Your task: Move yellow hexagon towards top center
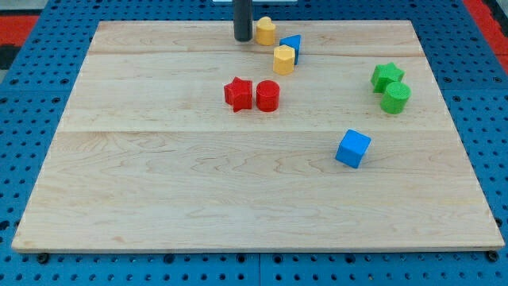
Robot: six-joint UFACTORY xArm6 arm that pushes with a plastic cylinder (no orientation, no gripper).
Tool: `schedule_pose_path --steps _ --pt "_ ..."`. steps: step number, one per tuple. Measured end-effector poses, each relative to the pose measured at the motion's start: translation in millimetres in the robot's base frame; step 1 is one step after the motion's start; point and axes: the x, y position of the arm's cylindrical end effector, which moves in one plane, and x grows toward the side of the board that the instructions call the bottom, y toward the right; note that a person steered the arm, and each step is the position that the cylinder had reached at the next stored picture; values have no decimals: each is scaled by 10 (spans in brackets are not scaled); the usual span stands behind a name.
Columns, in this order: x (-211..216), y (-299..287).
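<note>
Wooden board (159, 199): the faceted yellow hexagon (284, 59) touches a blue block (293, 44), my tip (243, 40) nearby.

Wood board (159, 199) w/ coloured blocks

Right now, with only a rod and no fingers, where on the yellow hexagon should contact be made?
No grip possible; push the yellow hexagon on its lower-right face, from the view's bottom right. The blue block touches its upper right, and my tip stands up-left, beside the other yellow block.
</note>
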Motion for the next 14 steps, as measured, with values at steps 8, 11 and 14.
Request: schedule_pose_path --steps 8,11,14 --pt "370 656" --pt "633 184" --pt "592 -182"
